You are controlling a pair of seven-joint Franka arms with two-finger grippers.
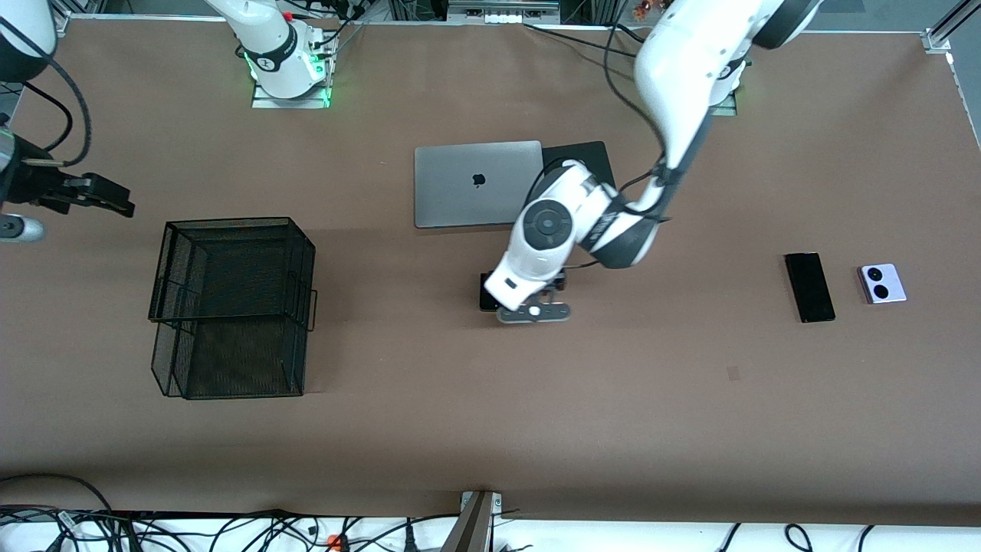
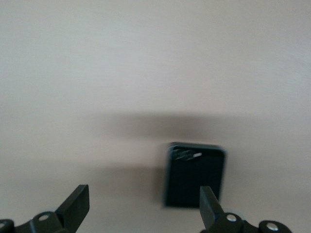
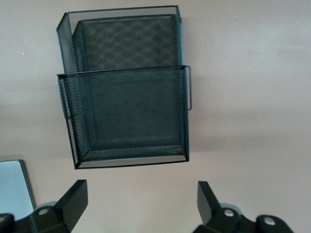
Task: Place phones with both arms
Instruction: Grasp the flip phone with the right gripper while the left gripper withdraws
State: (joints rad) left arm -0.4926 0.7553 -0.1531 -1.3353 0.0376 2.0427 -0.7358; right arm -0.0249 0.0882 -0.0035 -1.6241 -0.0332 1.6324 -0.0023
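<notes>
The mesh basket (image 1: 230, 307) is sitting nearest the front camera, toward the right arm's end of the table. The slim black phone (image 1: 809, 287) and the lilac phone (image 1: 882, 283) are lying side by side on the table at the left arm's end, just apart, the lilac one closer to the table's end. The folded black phone (image 1: 486, 292) is lying flat on the table near its middle, mostly hidden in the front view by the left gripper (image 1: 534, 310), which is hovering low over it; the left wrist view is showing the fingers (image 2: 77, 204) spread wide with the phone (image 2: 194, 174) lying free below, beside one fingertip. Farther from the camera, a closed grey laptop (image 1: 475, 184) is resting partly on a black pad (image 1: 582, 157). The right gripper (image 1: 100, 195) is waiting in the air at the right arm's end of the table, spread wide and holding nothing.
</notes>
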